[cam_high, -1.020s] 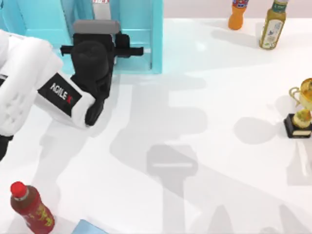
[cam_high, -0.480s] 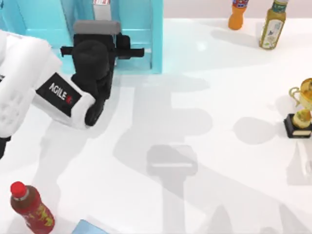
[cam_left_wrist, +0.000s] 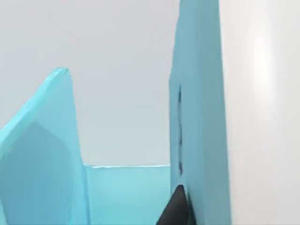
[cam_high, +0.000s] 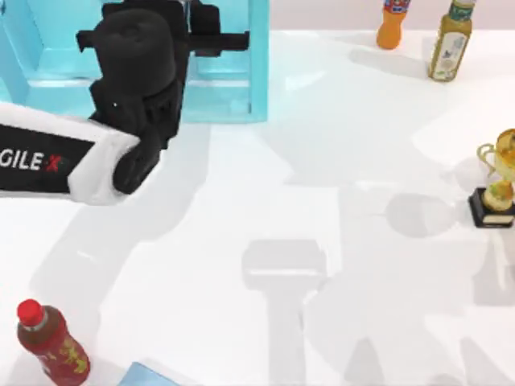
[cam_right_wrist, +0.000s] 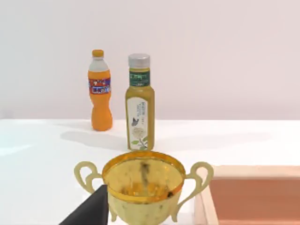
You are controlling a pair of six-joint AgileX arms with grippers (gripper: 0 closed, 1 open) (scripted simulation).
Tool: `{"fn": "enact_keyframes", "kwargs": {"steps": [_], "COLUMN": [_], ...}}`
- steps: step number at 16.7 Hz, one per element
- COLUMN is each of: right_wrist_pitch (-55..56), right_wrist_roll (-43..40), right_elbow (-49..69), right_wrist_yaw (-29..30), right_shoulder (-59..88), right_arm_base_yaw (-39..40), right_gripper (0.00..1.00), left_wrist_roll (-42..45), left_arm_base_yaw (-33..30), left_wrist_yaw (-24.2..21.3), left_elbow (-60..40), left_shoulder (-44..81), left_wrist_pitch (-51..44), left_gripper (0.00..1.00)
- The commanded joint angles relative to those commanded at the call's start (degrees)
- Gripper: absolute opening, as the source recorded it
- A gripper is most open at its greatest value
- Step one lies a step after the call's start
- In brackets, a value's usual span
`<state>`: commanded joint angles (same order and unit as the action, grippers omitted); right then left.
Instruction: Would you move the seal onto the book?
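The seal and the book are both out of view. My left gripper [cam_high: 175, 26] hangs over the turquoise shelf unit [cam_high: 235, 76] at the far left of the table, and the arm's black wrist covers the shelf opening. The left wrist view looks into the shelf unit [cam_left_wrist: 197, 117] between its turquoise walls. My right arm is off the right side; its wrist view looks at a gold trophy [cam_right_wrist: 143, 187] just in front of it.
The gold trophy [cam_high: 495, 183] on its black base stands at the right edge. An orange bottle [cam_high: 393, 20] and a green bottle [cam_high: 451, 40] stand at the far right. A red-capped brown bottle [cam_high: 50, 342] and a pale-blue corner [cam_high: 145, 375] sit near left.
My left arm has risen and moved toward the far side over the shelf unit. A grey piece of the gripper seen before is now out of view.
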<state>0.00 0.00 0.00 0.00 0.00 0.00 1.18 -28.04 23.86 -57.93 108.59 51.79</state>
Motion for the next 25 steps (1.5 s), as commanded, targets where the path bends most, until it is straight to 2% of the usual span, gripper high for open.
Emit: {"fn": "enact_keyframes", "kwargs": {"steps": [5,8,17,21,25], "right_wrist_pitch": [0.0,0.0,0.0,0.0,0.0], "right_wrist_roll": [0.0,0.0,0.0,0.0,0.0], "right_elbow": [0.0,0.0,0.0,0.0,0.0], "right_wrist_yaw": [0.0,0.0,0.0,0.0,0.0], "right_shoulder": [0.0,0.0,0.0,0.0,0.0], "right_arm_base_yaw": [0.0,0.0,0.0,0.0,0.0], "right_gripper": [1.0,1.0,1.0,1.0,1.0], "left_wrist_roll": [0.07,0.14,-1.43,-12.08,-32.23], "left_arm_base_yaw": [-4.28,-6.72,-7.95,-11.2,-16.67], "left_wrist_yaw": [4.62,7.17,8.82,12.92,19.54], "left_elbow": [9.32,14.17,15.76,12.53,7.17], "left_shoulder": [-22.46,-30.44,-31.71,-26.86,-19.11], "left_wrist_pitch": [-9.98,-15.07,-17.82,-21.5,-27.77], "left_gripper": [0.0,0.0,0.0,0.0,0.0]}}
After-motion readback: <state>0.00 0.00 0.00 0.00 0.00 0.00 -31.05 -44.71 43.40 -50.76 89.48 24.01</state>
